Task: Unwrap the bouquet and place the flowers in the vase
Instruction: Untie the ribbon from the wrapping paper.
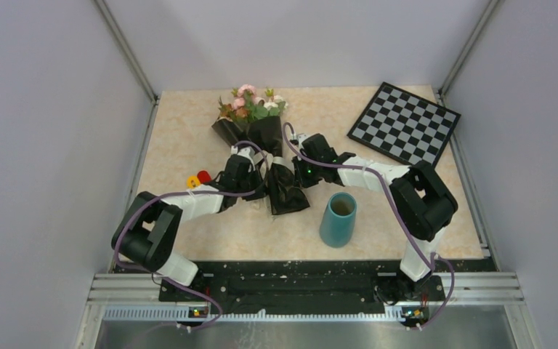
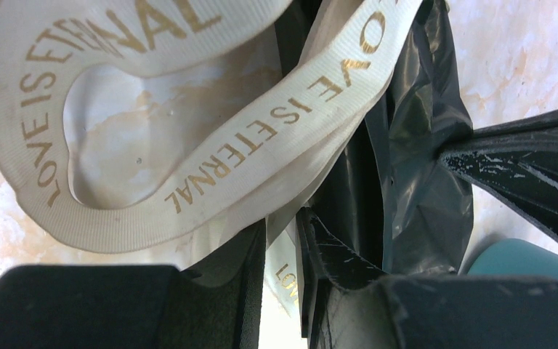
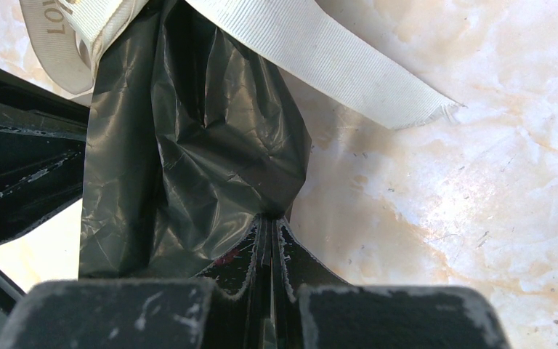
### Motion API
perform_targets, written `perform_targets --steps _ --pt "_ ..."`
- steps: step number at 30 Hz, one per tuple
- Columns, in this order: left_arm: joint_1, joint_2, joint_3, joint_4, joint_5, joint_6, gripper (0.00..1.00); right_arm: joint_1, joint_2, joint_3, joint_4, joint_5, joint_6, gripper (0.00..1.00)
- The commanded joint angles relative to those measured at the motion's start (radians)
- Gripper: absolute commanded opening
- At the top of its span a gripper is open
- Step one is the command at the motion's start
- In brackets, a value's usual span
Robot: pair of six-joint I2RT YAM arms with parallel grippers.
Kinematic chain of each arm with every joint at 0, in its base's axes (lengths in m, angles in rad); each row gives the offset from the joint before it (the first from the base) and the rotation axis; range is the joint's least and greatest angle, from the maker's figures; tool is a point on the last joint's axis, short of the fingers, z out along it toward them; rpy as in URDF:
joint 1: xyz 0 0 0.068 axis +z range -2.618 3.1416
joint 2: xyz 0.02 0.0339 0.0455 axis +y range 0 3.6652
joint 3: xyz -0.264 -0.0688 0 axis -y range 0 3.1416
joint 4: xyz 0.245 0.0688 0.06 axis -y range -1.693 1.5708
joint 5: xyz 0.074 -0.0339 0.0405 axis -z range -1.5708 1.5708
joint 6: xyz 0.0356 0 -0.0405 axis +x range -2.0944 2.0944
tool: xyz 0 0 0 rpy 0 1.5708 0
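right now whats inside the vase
The vase shows only an olive-tan inside from above, with no flower in it. Its bottom is hidden by its own wall.

We see the bouquet's crinkled black wrapping paper (image 3: 211, 145) as a thin, glossy film, and its cream ribbed woven ribbon (image 2: 211, 167) as matt cloth printed with shiny gold letters. The beige marbled tabletop (image 3: 443, 182) looks smooth and faintly polished, the teal cylindrical vase (image 1: 338, 220) smooth and matt.
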Motion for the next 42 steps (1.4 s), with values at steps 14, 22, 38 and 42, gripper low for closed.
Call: perform_targets --steps 14,22,38,42 --pt "-0.023 0.051 0.061 0.074 -0.075 0.009 0.06 -0.004 -0.048 0.007 0.002 -0.023 -0.003 0.00" --pt "-0.023 0.022 0.063 0.031 -0.057 0.037 0.00 -0.003 -0.068 0.002 -0.001 -0.046 -0.026 0.00" --pt "-0.018 -0.096 0.070 -0.205 -0.196 0.112 0.00 0.114 -0.090 0.031 0.031 -0.130 -0.009 0.09" --pt "-0.013 -0.099 0.079 -0.258 -0.236 0.121 0.00 0.091 -0.115 0.053 0.012 -0.108 -0.032 0.34"
